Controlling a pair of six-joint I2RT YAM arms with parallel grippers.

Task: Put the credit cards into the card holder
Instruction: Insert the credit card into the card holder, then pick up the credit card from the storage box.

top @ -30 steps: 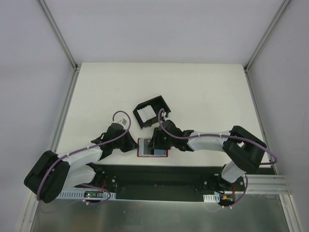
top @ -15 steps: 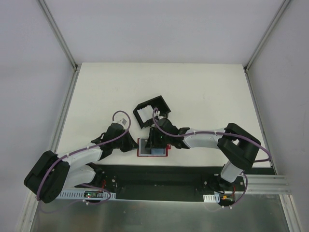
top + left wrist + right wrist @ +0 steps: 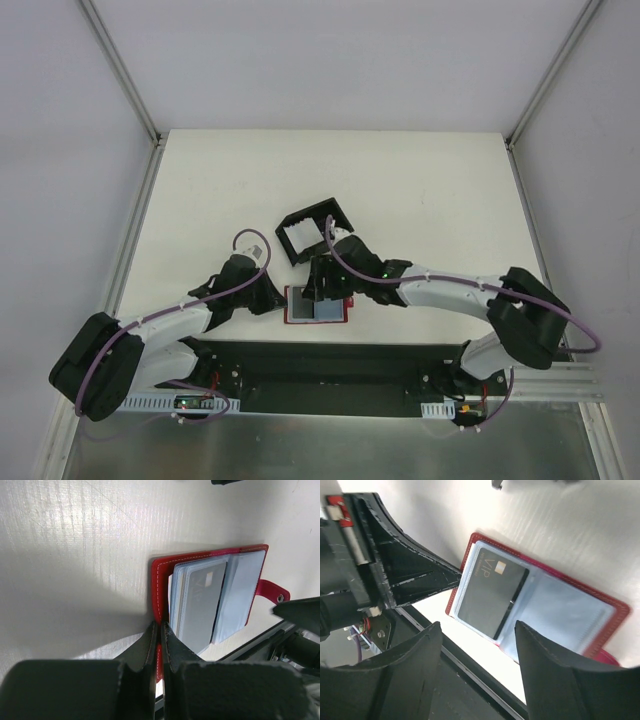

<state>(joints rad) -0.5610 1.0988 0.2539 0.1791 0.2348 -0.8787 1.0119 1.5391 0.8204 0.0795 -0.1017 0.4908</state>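
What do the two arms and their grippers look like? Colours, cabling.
The left arm and the right arm match: white links and bulky black joint housings. A purple cable runs outside along each arm, looping near the wrist. The left gripper and the right gripper are all black, with wedge-shaped fingers in a matte, slightly rough finish.

Card holder far part hidden under right claw; near corners clear of left claw.

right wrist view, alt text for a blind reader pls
An open red folding wallet with clear sleeves lies on a white table, a dark grey VIP card on its top page. The right end effector hovers open above it; the left end effector grips the wallet's edge.
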